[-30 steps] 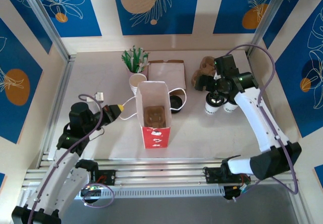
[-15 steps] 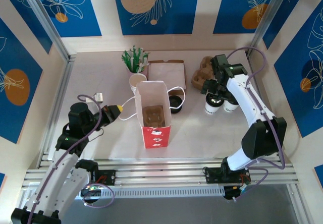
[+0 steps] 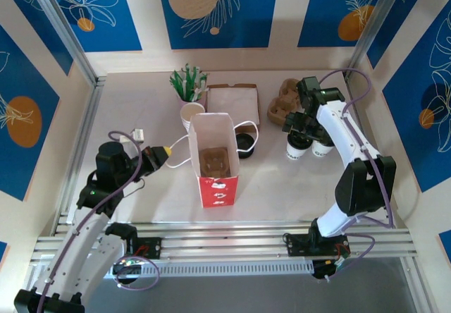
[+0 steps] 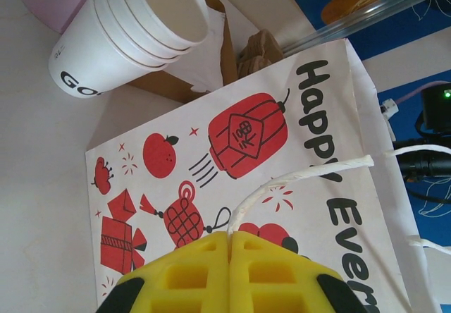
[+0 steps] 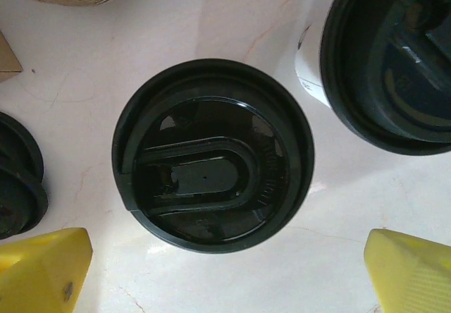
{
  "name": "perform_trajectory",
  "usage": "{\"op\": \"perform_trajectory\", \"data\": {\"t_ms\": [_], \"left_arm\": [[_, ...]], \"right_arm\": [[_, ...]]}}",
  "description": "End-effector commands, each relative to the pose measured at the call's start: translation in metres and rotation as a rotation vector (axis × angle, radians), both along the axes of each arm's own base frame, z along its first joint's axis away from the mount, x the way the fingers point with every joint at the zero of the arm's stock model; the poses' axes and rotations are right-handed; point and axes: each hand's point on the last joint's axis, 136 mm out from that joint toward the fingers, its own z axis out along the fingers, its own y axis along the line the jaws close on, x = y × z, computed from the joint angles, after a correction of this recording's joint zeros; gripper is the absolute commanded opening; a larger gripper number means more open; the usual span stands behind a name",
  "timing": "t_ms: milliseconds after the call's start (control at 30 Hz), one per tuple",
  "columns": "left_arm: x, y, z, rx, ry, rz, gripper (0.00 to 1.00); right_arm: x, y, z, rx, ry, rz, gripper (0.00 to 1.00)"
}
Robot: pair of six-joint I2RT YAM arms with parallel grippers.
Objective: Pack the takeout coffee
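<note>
Two yellow tips spread wide was how my right gripper point(image 5: 225, 276) looked on the wrist cam, hanging straight above one takeout coffee point(image 5: 211, 154) with its black lid sitting between them and nothing gripped yet. The second takeout coffee point(image 5: 394, 59) stood just beside it on the right, close enough that I figured the right-hand finger had little room to drop.

Both cups were on the table point(image 3: 282, 179) at the right side, just near of the brown cup carriers point(image 3: 285, 96) and well apart from the red-and-white bag point(image 3: 217, 186) in the middle.

My left gripper point(image 4: 229, 256) was clamped shut on the bag's white rope handle point(image 4: 296, 182), so the mouth stood open. A carrier tray point(image 3: 215, 161) seemed to sit at the bottom.

My plan for the grab:
- come down dead centre over the lid
- close on the paper wall below the lid rim, not on the lid, or it might pop off
- squeeze gently, because paper cups dent
- keep the cup upright
- lift it clear of the bag's rim before moving left

The spare lids point(image 5: 17, 179) and the stack of lidless cups point(image 4: 127, 38) weren't in the way.
</note>
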Motion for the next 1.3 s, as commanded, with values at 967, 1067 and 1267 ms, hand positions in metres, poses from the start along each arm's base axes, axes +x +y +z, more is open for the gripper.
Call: {"op": "perform_trajectory", "data": {"t_ms": [967,1067,1267], "left_arm": [[-0.001,0.004,0.008,0.091,-0.020,0.008,0.00],[-0.002,0.004,0.008,0.099,-0.022,0.008,0.00],[-0.003,0.004,0.007,0.105,-0.020,0.008,0.00]], "right_arm": [[-0.001,0.003,-0.036,0.021,0.102,0.026,0.99],[-0.002,0.002,-0.037,0.019,0.104,0.025,0.99],[-0.002,0.002,-0.039,0.023,0.106,0.025,0.99]]}}
